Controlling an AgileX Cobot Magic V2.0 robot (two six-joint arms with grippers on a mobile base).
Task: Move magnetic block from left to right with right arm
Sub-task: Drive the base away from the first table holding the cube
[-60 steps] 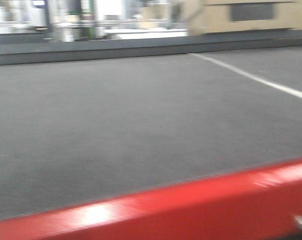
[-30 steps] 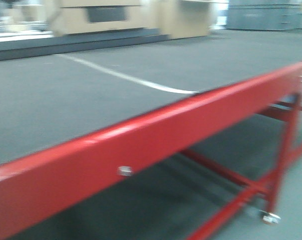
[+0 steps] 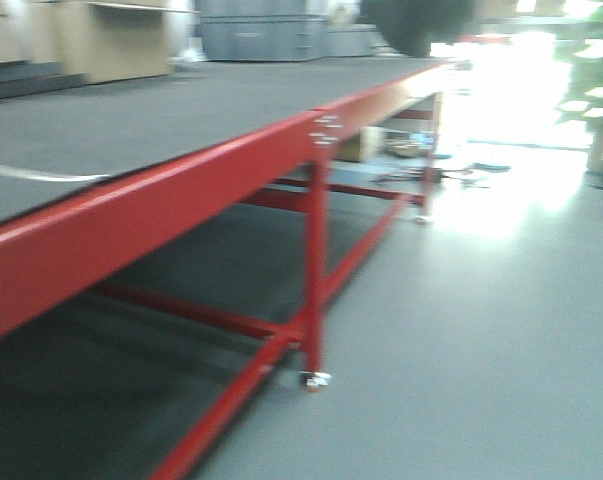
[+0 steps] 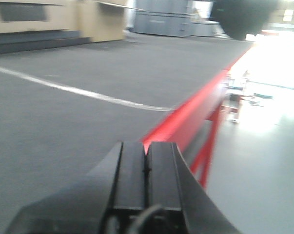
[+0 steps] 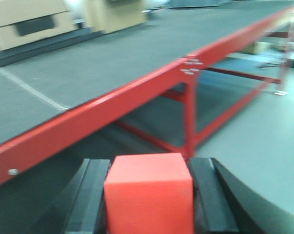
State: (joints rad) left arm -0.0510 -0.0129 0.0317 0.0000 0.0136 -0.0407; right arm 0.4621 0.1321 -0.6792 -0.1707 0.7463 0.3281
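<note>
the magnetic block [image 5: 149, 200] is clamped between the two black fingers [image 5: 94, 195] of the right gripper [image 5: 149, 170] — held off the bench [image 5: 88, 63], on the outer, floor side of its red edge rail [image 5: 112, 105]. the left gripper [image 4: 147, 168] has its fingers pressed flat together with nothing between them, over the grey bench top near the same edge, a white line [image 4: 78, 90] beyond it. every view is blurred.

Long red-framed table [image 3: 181, 190], glossy grey floor [image 3: 481, 330], bright glare [image 3: 511, 70].
</note>
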